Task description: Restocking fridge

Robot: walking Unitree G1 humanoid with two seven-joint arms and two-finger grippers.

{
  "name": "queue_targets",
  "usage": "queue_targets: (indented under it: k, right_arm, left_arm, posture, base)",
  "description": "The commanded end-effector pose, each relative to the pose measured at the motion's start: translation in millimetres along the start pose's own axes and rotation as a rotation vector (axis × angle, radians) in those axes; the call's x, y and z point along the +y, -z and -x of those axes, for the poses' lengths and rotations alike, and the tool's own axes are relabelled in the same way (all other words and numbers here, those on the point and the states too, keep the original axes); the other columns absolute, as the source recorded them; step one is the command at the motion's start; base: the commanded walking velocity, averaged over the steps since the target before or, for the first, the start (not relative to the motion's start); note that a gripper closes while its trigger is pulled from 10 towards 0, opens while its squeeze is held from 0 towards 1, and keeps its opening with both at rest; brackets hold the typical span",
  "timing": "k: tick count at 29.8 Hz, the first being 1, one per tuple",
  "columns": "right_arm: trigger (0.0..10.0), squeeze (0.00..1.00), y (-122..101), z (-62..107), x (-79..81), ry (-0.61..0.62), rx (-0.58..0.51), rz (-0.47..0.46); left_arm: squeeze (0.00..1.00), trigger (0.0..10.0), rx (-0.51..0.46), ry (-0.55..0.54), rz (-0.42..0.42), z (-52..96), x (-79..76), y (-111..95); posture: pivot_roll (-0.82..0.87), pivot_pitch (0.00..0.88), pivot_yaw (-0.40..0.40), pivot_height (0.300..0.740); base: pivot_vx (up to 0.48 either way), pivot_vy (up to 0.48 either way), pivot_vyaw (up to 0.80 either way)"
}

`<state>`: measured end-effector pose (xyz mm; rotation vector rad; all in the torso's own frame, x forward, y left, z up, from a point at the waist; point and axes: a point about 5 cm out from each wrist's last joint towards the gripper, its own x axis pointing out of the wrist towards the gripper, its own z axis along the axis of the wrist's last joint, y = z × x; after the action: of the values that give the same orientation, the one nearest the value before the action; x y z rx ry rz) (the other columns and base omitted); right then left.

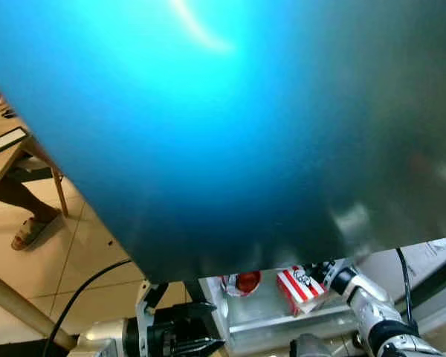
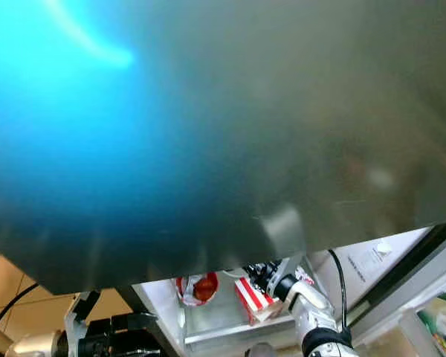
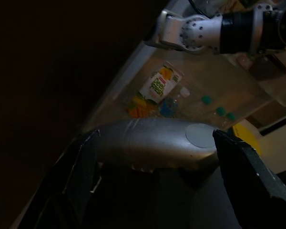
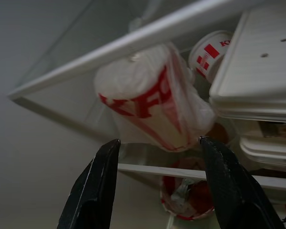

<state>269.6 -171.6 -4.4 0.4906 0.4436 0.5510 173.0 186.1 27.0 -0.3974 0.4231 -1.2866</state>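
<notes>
The robot's right arm (image 1: 375, 312) is silver metal with round joints and a black ring near the wrist. A thin black cable (image 1: 403, 275) loops up beside it. The right gripper (image 4: 157, 183) has two long black fingers (image 4: 93, 188) that look smooth and a bit shiny, wide at the base and thinner at the tips. The left arm (image 1: 108, 338) is silver too, with a white bracket (image 1: 143, 301) and black parts at the wrist. The left gripper (image 3: 157, 181) has two black fingers (image 3: 252, 171) with flat, pointed ends. A black cable (image 1: 82, 294) loops up beside the left arm.
</notes>
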Motion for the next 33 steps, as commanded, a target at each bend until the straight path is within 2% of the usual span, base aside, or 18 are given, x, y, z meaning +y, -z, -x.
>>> queue_targets:
  k: [1,12,14,15,21,26,28,30,31,32,33]
  right_arm:
    - [10.0,0.0,3,2.1,-1.3,0.008,0.003,-0.009]
    - [10.0,0.0,18,13.4,-7.9,0.058,0.044,-0.042]
    - [10.0,0.0,27,20.3,-12.5,0.106,0.085,-0.04]
    - [10.0,0.0,27,20.3,-12.5,0.106,0.085,-0.04]
    - [10.0,0.0,47,38.6,-21.8,0.206,0.169,-0.054]
    - [10.0,0.0,55,44.7,-24.4,0.252,0.199,-0.057]
    - [10.0,0.0,62,49.4,-27.2,0.311,0.231,-0.058]
    - [10.0,0.0,62,49.4,-27.2,0.311,0.231,-0.058]
    - [10.0,0.0,64,51.0,-28.0,0.33,0.248,-0.059]
    - [10.0,0.0,71,54.3,-27.7,0.345,0.302,-0.017]
    - [10.0,0.0,82,59.6,-27.4,0.36,0.422,0.103]
  left_arm:
    - [0.0,10.0,0.007,-0.057,-0.03,12.9,5.8,-7]
    - [0.0,10.0,0.03,-0.138,0.06,21.5,8.2,16]
    - [0.0,10.0,0.044,-0.232,0.078,26.2,16.2,24]
    - [0.0,10.0,0.044,-0.232,0.078,26.2,16.2,24]
    - [0.0,10.0,0.047,-0.428,0.128,41.6,27.7,41]
    - [0.0,10.0,0.032,-0.494,0.158,44.8,31.9,44]
    - [0.0,10.0,0.053,-0.572,0.195,47.9,35.3,52]
    - [0.0,10.0,0.053,-0.572,0.195,47.9,35.3,52]
    - [0.0,10.0,0.063,-0.607,0.209,49.3,36.7,55]
    - [0.0,10.0,0.09,-0.723,0.244,54.2,40.9,64]
    - [0.0,10.0,0.158,-0.912,0.269,62.7,46.4,74]
  posture:
    - [-0.02,0.0,0.041,0.699]
    - [-0.03,0.0,0.042,0.739]
    - [-0.03,0.0,0.041,0.74]
    - [-0.03,0.0,0.041,0.74]
    - [-0.03,0.0,0.041,0.74]
    - [-0.03,0.0,0.038,0.74]
    - [-0.03,0.0,0.038,0.74]
    - [-0.03,0.0,0.038,0.74]
    - [-0.03,0.0,0.038,0.74]
    - [-0.04,0.0,0.04,0.74]
    - [-0.04,0.0,0.04,0.74]
  base:
    - [0.0,0.0,0.0]
    - [0.0,0.0,0.0]
    - [0.0,0.0,0.0]
    - [0.0,0.0,0.0]
    - [0.0,0.0,0.0]
    - [0.0,0.0,0.0]
    - [0.0,0.0,0.0]
    - [0.0,0.0,0.0]
    - [0.0,0.0,0.0]
    - [0.0,0.0,0.0]
    - [0.0,0.0,0.0]
